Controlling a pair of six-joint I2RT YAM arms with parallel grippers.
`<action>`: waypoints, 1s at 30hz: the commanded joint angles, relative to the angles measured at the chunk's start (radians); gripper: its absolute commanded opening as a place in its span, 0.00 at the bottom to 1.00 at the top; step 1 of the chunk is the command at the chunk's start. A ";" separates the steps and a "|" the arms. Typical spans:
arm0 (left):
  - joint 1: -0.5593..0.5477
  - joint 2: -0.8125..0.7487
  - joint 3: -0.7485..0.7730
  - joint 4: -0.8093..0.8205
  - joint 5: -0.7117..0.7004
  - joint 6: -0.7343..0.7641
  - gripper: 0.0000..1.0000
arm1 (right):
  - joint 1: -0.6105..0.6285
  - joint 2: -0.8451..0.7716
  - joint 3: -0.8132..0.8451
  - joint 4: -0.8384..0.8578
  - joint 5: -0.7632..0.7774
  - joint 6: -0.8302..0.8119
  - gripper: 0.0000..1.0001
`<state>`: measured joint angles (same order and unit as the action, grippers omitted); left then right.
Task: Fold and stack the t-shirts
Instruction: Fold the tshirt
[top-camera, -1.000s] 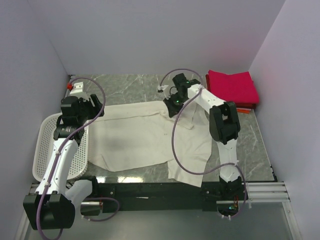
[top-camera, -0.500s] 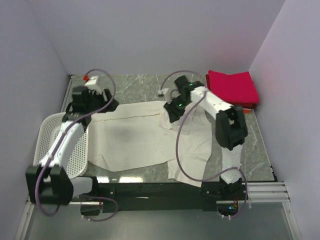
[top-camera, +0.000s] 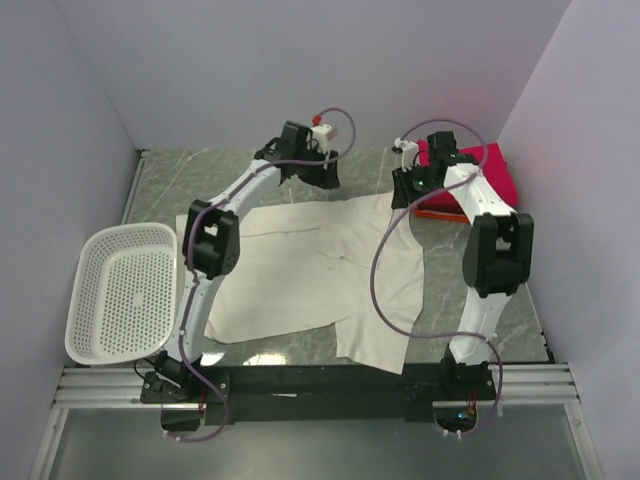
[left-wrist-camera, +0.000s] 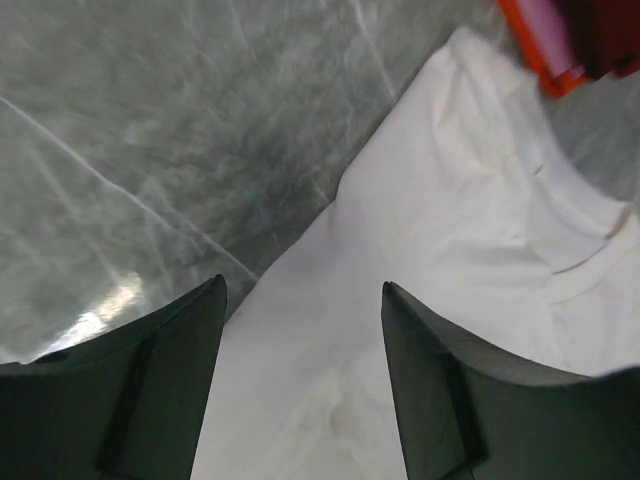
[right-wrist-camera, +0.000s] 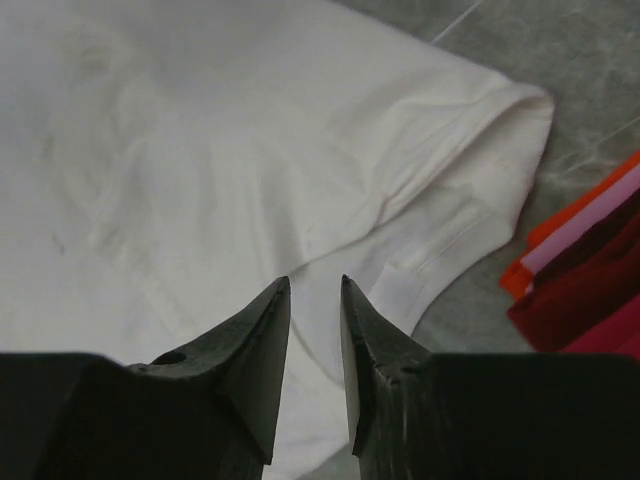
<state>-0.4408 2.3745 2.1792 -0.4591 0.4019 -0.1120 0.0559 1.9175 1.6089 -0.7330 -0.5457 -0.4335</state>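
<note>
Left claw (left-wrist-camera: 300, 290) and right claw (right-wrist-camera: 315, 283) swung far; one cream t-shirt (top-camera: 290, 270), one basket (top-camera: 130, 229)

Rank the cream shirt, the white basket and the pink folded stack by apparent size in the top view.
1. cream shirt, clearly the largest.
2. white basket.
3. pink folded stack, the smallest as seen, though the right arm covers part of it.
</note>
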 joint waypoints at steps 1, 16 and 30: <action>-0.019 0.055 0.061 -0.020 -0.035 0.037 0.68 | 0.001 0.131 0.149 0.078 0.082 0.208 0.34; -0.035 0.199 0.077 0.047 0.003 0.152 0.65 | 0.001 0.166 0.158 0.099 0.055 0.254 0.39; -0.038 0.212 0.051 0.033 0.078 0.132 0.29 | 0.004 0.373 0.408 0.043 0.211 0.345 0.37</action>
<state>-0.4728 2.5687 2.2166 -0.4316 0.4664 0.0154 0.0563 2.2475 1.9476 -0.6601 -0.3996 -0.1188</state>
